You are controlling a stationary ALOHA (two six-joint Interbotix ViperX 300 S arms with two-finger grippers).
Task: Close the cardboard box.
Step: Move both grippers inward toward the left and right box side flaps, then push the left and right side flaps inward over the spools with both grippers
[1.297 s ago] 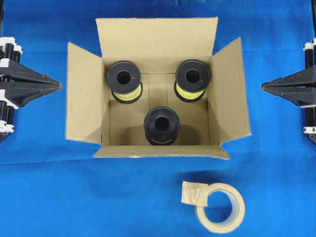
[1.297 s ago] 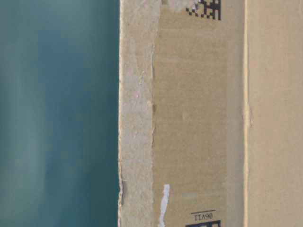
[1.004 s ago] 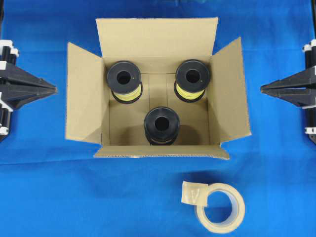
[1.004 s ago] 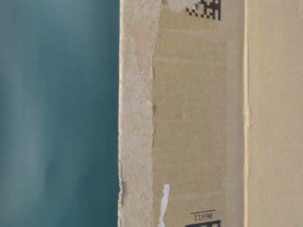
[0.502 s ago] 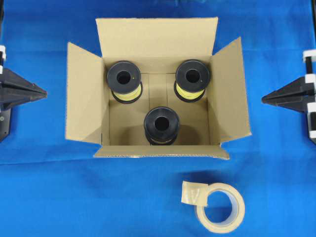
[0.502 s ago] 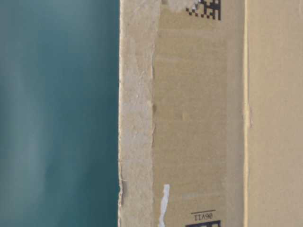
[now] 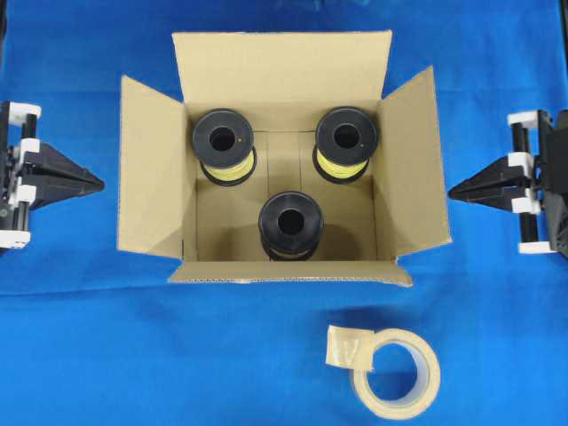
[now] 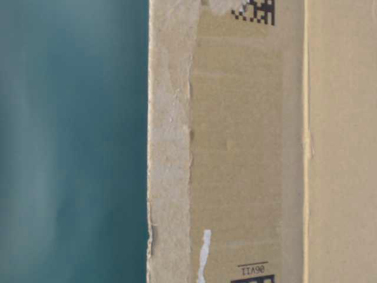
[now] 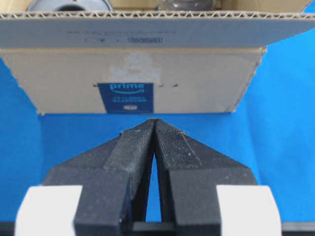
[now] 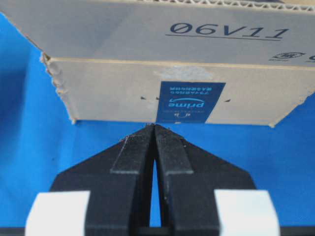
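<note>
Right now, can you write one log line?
cardboard box: flaps open | left gripper: shut, beside box | right gripper: shut, beside box

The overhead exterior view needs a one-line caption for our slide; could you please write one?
Open cardboard box holding three spools, flaps spread, flanked by the shut left tool and right tool; tape roll in front.

Brown cardboard box (image 7: 280, 71), flaps open

We see our left black pointy plastic gripper (image 7: 93, 184) and our right black pointy plastic gripper (image 7: 457, 191). Each one looks like a dark triangle with a rough, grainy skin. Each has two long fingers (image 9: 140, 147) shaped like wedges. White blocks (image 10: 56, 212) sit at the wide back end of each one.
</note>
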